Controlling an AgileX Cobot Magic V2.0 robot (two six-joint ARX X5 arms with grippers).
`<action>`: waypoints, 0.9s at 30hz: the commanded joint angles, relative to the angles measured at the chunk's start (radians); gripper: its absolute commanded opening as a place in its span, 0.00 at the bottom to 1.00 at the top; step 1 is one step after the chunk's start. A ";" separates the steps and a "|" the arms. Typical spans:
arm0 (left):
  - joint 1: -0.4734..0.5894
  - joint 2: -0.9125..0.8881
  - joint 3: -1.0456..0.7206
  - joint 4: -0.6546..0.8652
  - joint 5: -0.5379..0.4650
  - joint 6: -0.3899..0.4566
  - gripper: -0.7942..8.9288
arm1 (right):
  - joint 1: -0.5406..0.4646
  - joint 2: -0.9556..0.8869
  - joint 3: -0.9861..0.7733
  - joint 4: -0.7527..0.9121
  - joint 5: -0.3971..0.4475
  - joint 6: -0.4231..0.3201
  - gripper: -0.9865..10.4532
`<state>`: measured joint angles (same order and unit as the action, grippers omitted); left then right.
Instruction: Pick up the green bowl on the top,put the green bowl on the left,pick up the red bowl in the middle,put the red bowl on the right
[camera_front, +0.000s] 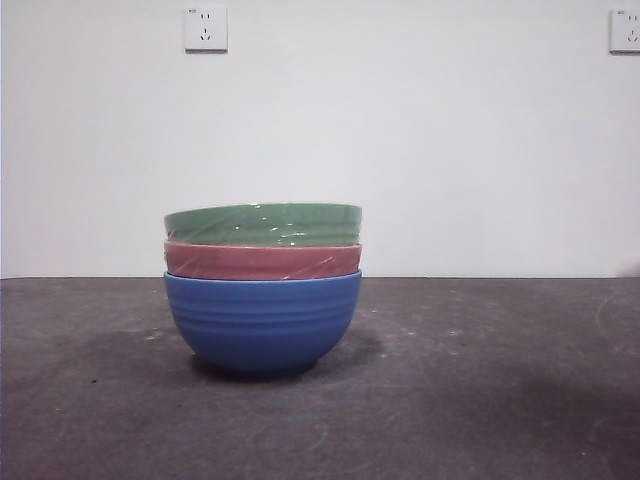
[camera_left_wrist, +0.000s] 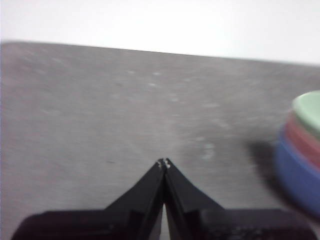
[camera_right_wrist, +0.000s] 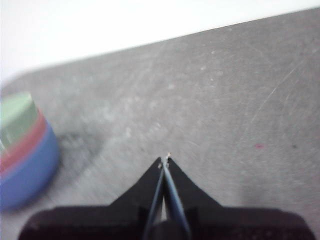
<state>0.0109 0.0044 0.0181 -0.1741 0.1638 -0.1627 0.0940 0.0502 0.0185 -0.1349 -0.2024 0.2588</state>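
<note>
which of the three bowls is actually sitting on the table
The blue bowl, at the bottom of the stack. The red bowl nests in it, and the green bowl nests on top.

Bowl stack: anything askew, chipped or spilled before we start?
One thing stands out. The green bowl sits slightly tilted in the red bowl, which nests in the blue bowl, rims not all parallel, no chips or spills visible. The left gripper and right gripper are shut, clear of the stack.
</note>
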 joint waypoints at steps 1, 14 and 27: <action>0.002 -0.003 -0.016 0.006 0.073 -0.193 0.08 | 0.000 -0.002 -0.010 0.032 -0.001 0.214 0.07; 0.002 -0.002 -0.002 0.002 0.106 -0.252 0.08 | 0.000 -0.002 0.000 0.044 0.002 0.253 0.07; 0.002 0.198 0.227 -0.081 0.107 -0.216 0.07 | 0.000 0.220 0.204 0.021 0.002 0.202 0.07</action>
<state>0.0109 0.1875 0.2379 -0.2646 0.2672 -0.4072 0.0940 0.2562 0.2108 -0.1188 -0.2016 0.4873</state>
